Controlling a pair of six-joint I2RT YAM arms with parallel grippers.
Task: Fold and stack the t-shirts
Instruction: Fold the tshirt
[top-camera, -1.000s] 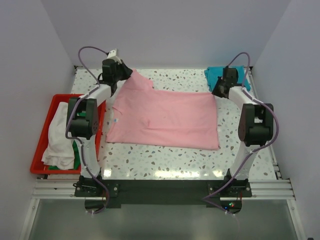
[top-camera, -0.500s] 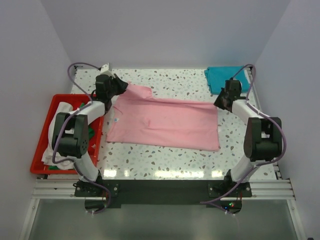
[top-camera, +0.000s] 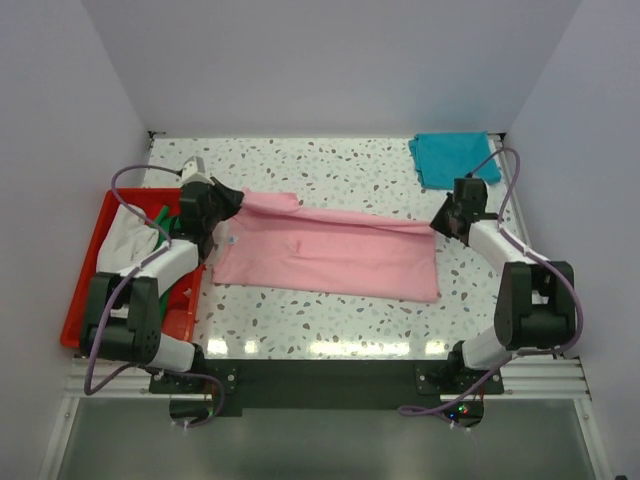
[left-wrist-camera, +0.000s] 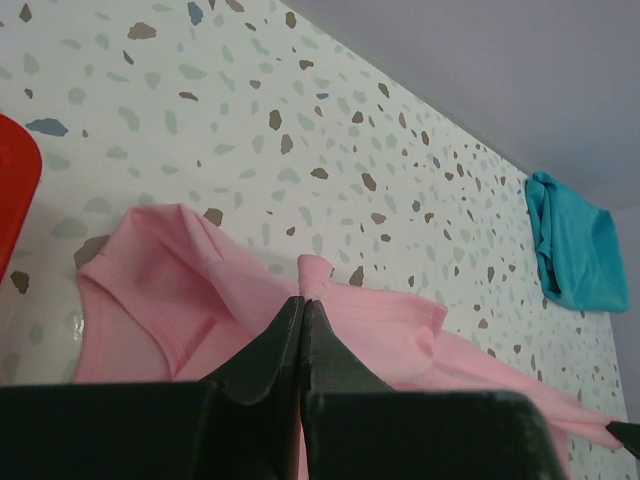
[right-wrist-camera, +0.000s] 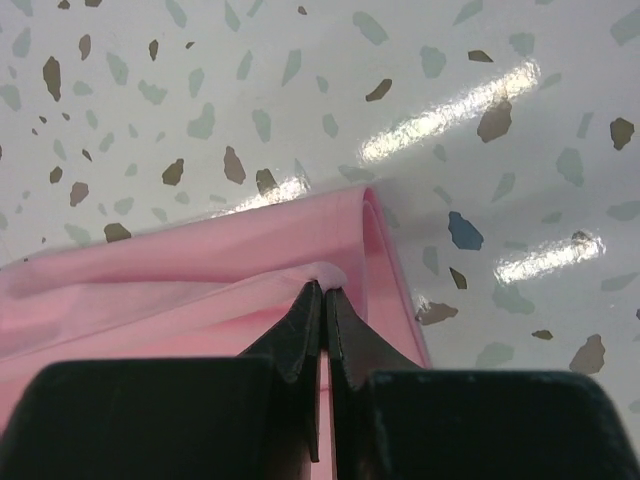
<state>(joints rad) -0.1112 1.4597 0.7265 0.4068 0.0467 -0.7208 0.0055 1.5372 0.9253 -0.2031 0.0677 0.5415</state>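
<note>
The light pink t-shirt (top-camera: 330, 255) lies across the middle of the table (top-camera: 330, 165), with its far edge lifted and drawn toward the near side. The left gripper (left-wrist-camera: 302, 312) is clenched on the far left part of this shirt, close to the collar. In the left wrist view its two fingers meet with a small peak of pink cloth between them. The right gripper (right-wrist-camera: 322, 297) is clenched too, on the far right corner, where the cloth is doubled over itself.

The teal t-shirt (top-camera: 452, 158) lies folded in the far right corner, well apart. The white t-shirt (top-camera: 122, 245) and the green t-shirt (top-camera: 165, 214) are in the red tray (top-camera: 75, 325) at the left.

I judge that the step in hand is folding the far half over the near half. To do it well, both arms should travel toward the near edge at the same pace and the same height, so that the lifted edge is straight and lightly stretched between them. The edge should be laid down along the near hem before the fingers let go. From above I cannot tell surely whether the left sleeve is tucked under or hangs free, so it may need smoothing.
</note>
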